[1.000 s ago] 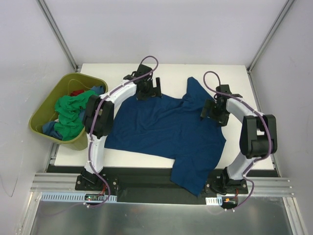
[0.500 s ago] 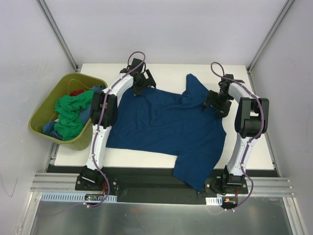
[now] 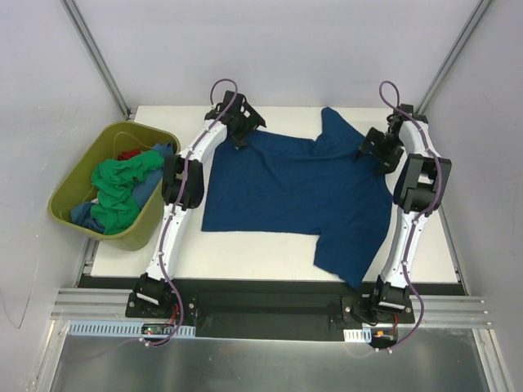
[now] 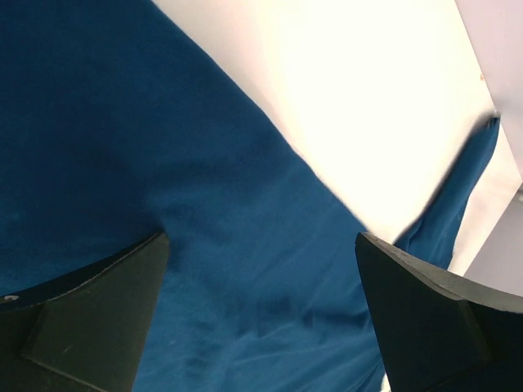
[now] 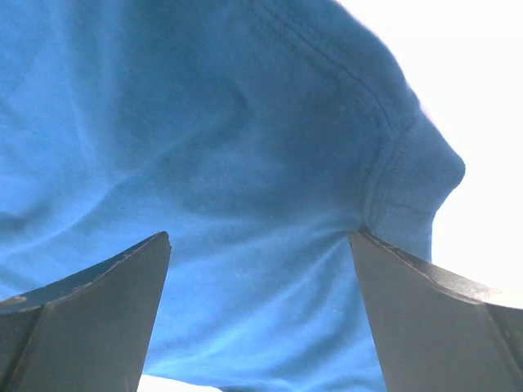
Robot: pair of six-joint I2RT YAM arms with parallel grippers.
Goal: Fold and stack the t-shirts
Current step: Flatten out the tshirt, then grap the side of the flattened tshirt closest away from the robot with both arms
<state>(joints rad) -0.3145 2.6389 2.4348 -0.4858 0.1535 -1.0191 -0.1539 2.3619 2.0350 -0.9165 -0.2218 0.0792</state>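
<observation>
A blue t-shirt (image 3: pixel 294 184) lies spread across the white table (image 3: pixel 245 255), one sleeve pointing to the far edge and one hanging toward the near right. My left gripper (image 3: pixel 243 126) sits on its far left corner and my right gripper (image 3: pixel 374 149) on its far right part. In the left wrist view the gripper (image 4: pixel 260 245) is open, the blue cloth (image 4: pixel 98 122) lying between its fingers (image 4: pixel 98 310). In the right wrist view the gripper (image 5: pixel 260 237) is open too, over cloth (image 5: pixel 204 122) beside a ribbed hem (image 5: pixel 409 180).
An olive-green tub (image 3: pixel 131 235) stands on the table's left end. It holds a bright green shirt (image 3: pixel 114 184), a bit of red cloth (image 3: pixel 127 154) and blue cloth (image 3: pixel 82 214). Metal frame posts rise at the table's far corners.
Both grippers have moved toward the far edge, the right one also to the right. The blue shirt has slid with them, away from the front edge and to the right, and lies flatter.
</observation>
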